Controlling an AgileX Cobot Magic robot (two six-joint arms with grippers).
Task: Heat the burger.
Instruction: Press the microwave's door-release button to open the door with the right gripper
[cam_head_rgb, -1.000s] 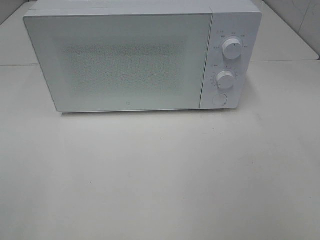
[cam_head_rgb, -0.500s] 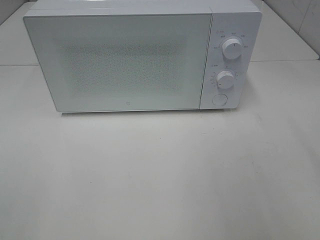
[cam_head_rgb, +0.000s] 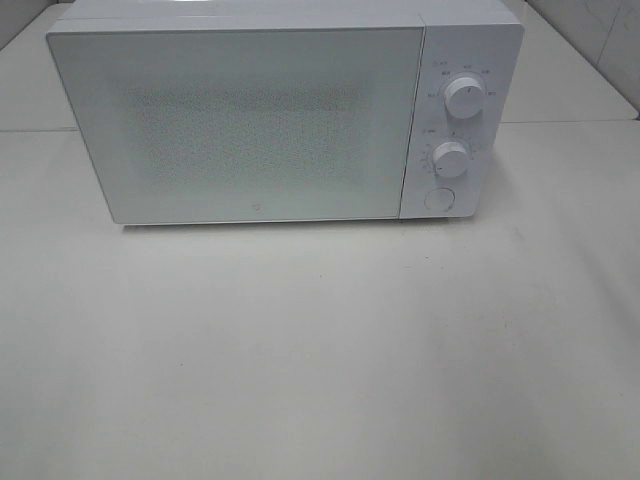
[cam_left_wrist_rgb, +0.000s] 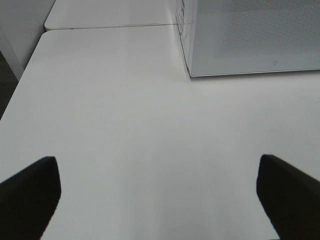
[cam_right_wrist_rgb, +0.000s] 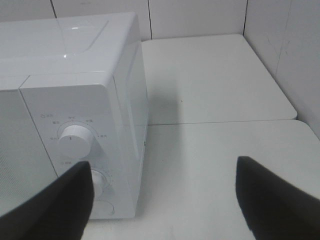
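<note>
The burger shows in none of my views; whether it lies behind the shut door of the white box-shaped microwave oven I cannot tell. From high up, that oven stands on the pale table with nothing in front of it. My left claw gapes wide and empty off the oven's front corner. My right claw is spread and empty before the oven's round white dials. I'd approach those squarely, since only the oven's own side crowds me.

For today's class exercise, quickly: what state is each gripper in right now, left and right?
Left gripper: open, holding nothing.
Right gripper: open, holding nothing.
</note>
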